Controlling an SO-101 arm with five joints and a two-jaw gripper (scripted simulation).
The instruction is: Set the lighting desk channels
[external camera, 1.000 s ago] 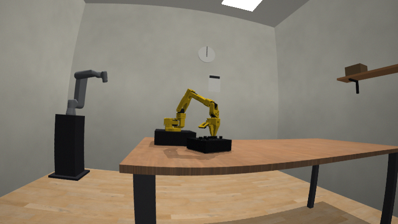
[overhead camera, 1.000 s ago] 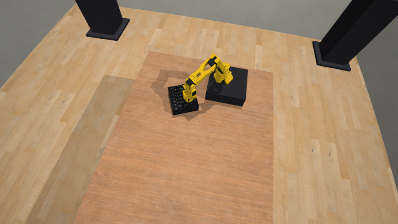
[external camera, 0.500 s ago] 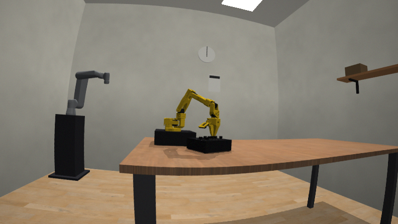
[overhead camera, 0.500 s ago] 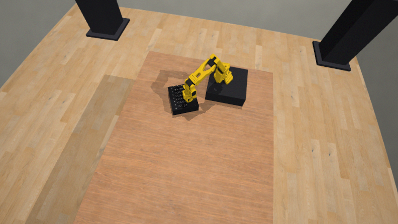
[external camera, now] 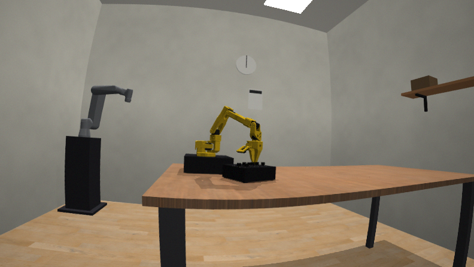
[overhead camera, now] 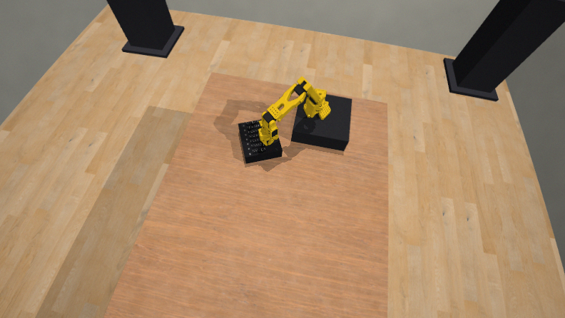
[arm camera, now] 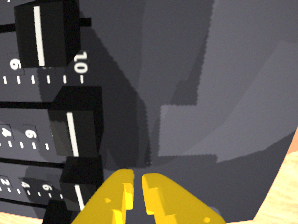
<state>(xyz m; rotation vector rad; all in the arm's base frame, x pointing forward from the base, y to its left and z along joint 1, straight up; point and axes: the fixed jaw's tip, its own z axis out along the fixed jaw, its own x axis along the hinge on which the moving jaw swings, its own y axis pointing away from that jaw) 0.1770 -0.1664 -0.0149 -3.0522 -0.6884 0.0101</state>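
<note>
A small yellow arm (external camera: 231, 117) rises from its shoulder, bends sharply at the elbow at about twelve o'clock, then drops steeply toward five o'clock. The wrist points straight down. The gripper (arm camera: 135, 192) is closed on nothing, its two yellow fingers almost meeting.

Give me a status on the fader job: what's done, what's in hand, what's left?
Done: cannot confirm; channel numbers aren't readable, and the fader caps sit at mixed levels. In hand: the gripper is shut, holding nothing, tips low over the lighting desk beside the 10 end of the scales. Left: cannot tell which channels remain.
</note>
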